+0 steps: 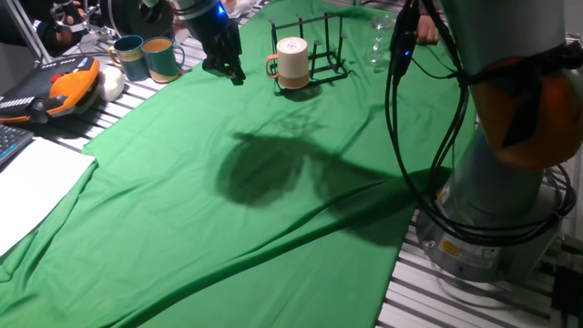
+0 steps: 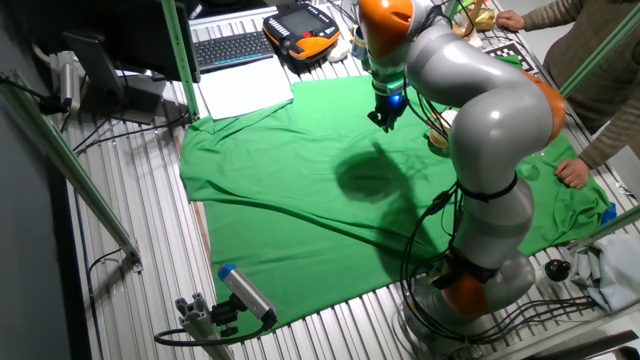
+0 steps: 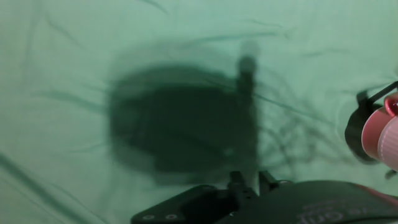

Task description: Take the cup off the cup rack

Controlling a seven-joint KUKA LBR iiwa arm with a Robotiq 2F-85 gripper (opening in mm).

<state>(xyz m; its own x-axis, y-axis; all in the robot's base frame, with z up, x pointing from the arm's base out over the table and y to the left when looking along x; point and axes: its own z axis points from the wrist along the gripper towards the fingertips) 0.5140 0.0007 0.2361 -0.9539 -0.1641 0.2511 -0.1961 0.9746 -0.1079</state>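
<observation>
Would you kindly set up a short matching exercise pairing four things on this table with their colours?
Things:
1. the cup
2. the cup rack
3. the table cloth
4. the pair of mugs at the far left

Colours:
A. teal and tan
B. black wire
C. cream with an orange-brown handle
D. green

Pairs: 1-C, 2-B, 3-D, 4-A

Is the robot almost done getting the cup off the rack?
Not yet, it has barely started. The cup sits at the front of the black cup rack on the green cloth. The claw hangs in the air beside it, holding nothing. Reaching over, grabbing the cup and lifting it away are all left.
</observation>
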